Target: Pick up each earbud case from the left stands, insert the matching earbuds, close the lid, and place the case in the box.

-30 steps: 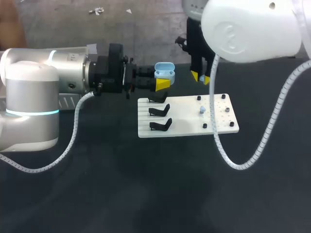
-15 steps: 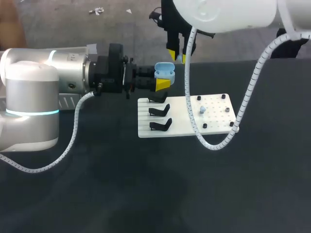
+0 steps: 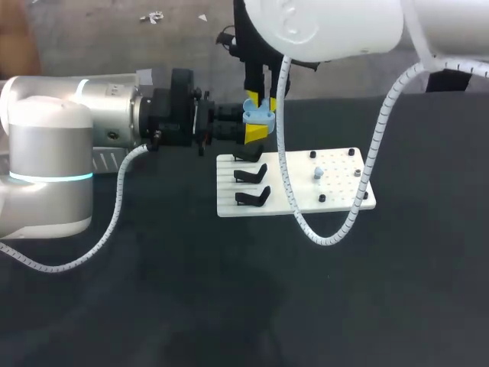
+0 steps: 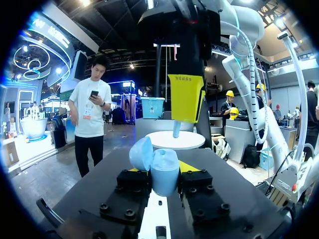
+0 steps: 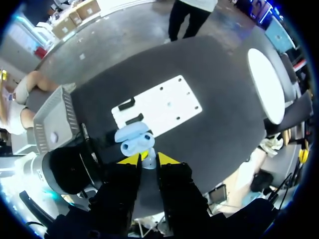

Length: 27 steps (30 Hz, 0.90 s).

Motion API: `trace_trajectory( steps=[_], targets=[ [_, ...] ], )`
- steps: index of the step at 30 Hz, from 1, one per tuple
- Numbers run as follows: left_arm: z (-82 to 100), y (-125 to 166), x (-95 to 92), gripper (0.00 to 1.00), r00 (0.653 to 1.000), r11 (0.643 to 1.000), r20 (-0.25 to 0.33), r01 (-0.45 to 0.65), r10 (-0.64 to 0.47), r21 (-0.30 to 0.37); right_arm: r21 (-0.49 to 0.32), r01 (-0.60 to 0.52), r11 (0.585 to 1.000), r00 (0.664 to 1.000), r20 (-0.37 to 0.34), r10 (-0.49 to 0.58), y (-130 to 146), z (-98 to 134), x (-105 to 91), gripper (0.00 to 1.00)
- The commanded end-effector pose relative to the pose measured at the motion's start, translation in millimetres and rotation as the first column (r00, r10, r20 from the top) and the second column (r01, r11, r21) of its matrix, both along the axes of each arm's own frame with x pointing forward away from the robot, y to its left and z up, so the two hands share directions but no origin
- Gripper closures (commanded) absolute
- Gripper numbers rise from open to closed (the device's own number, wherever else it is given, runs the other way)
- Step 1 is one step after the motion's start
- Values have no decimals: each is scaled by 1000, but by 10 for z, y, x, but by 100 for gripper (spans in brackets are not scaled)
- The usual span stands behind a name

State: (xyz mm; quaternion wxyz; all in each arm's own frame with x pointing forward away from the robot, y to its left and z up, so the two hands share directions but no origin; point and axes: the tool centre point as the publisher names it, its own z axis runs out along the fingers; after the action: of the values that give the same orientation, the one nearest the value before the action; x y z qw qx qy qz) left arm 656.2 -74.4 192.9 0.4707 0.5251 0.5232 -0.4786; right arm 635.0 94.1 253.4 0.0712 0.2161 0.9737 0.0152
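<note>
1 light-blue plastic earbud case [image 3: 258, 115] clamped in left gripper [image 3: 256, 131] near white flat board [image 3: 336, 195] far-left corner; mouth up, lid flipped open, long axis along fingers. 1 light-blue earbud [image 5: 148, 160] pinched in right gripper [image 3: 260, 98] just above. 2 black stands [image 3: 250, 174] in clear view.

Earbud [image 4: 176, 130] in R pincer [image 3: 260, 98], abv case [image 3: 260, 116].

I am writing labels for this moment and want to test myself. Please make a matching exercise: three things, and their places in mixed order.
Things:
1. earbud case
2. raised earbud
3. black stands

Places:
A. empty, on the white board
B. in the left tool, lid open
C. in the right tool, just above the case

Pairs: 1-B, 2-C, 3-A
</note>
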Motion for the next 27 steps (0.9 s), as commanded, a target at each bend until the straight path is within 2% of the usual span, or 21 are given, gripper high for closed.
trace_trajectory(
  steps=[1,27],
  targets=[
    [-11,3,-5,100,1000,1000,4,-3,3,-5,4,5,1000,1000,-2,-4,-2,-35,23,100],
    [-11,3,-5,100,1000,1000,4,-3,3,-5,17,9,1000,1000,-5,-9,2,-91,112,100]
  ],
)
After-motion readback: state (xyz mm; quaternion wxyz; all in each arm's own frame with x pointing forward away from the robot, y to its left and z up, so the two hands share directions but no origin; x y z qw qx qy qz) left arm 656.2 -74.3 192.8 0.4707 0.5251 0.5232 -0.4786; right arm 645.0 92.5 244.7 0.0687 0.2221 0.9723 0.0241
